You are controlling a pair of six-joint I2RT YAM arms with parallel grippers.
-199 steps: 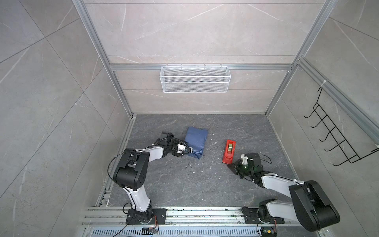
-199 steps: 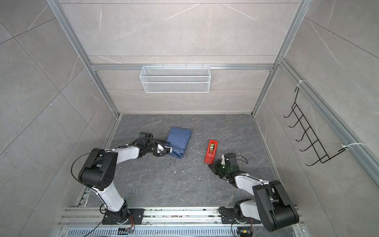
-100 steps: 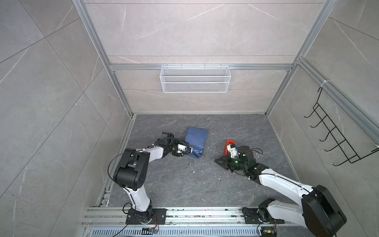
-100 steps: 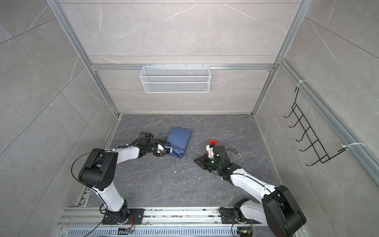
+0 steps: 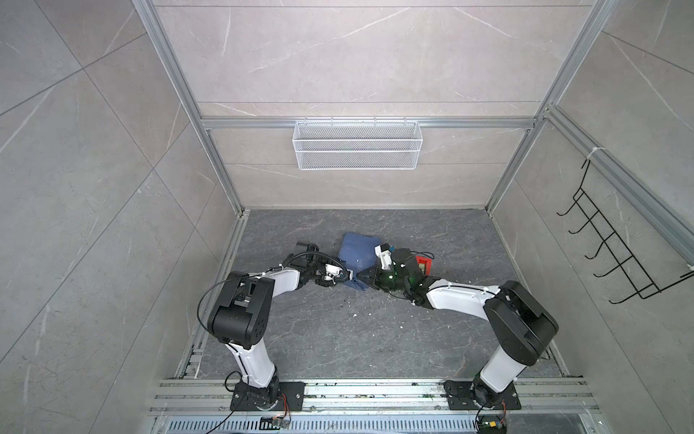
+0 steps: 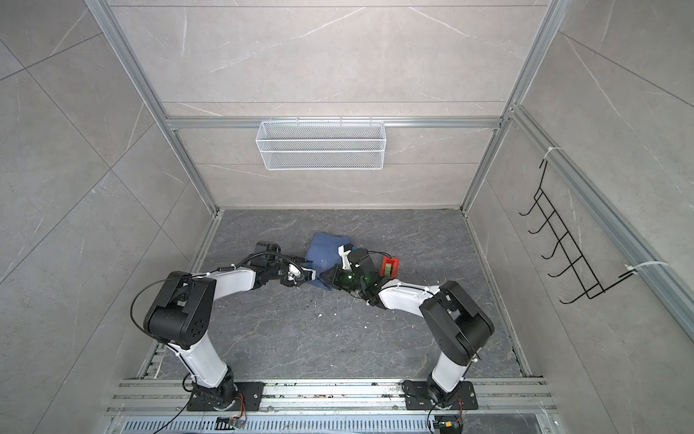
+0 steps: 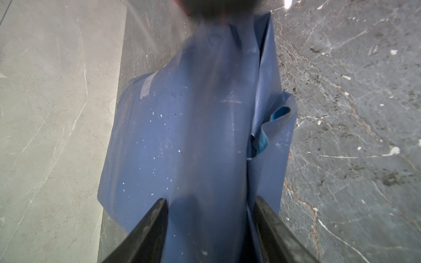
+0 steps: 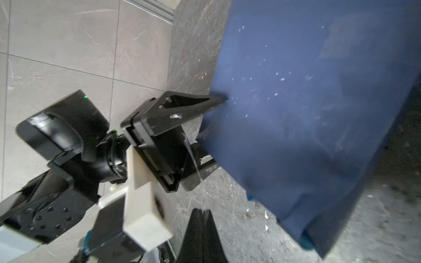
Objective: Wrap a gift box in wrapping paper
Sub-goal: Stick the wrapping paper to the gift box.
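Honestly, nearly done: paper [image 5: 358,250] hides the box, one end gaping and untaped. Left gripper [image 7: 210,199], half-spread, clamps the paper; right gripper [image 8: 200,210] beside it, shut, seemingly empty.

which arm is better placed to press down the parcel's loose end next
probably right. the left gripper is clamped across the wrapping paper, steadying the parcel, so it's busy; the right gripper is shut, clear of the paper, with its tips beside the loose end.

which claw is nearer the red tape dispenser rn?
Right. The right claw, shut, sits at the wrapping paper's edge beside the red tape dispenser. The left claw grips the paper's opposite edge, with the bundle between it and the dispenser.
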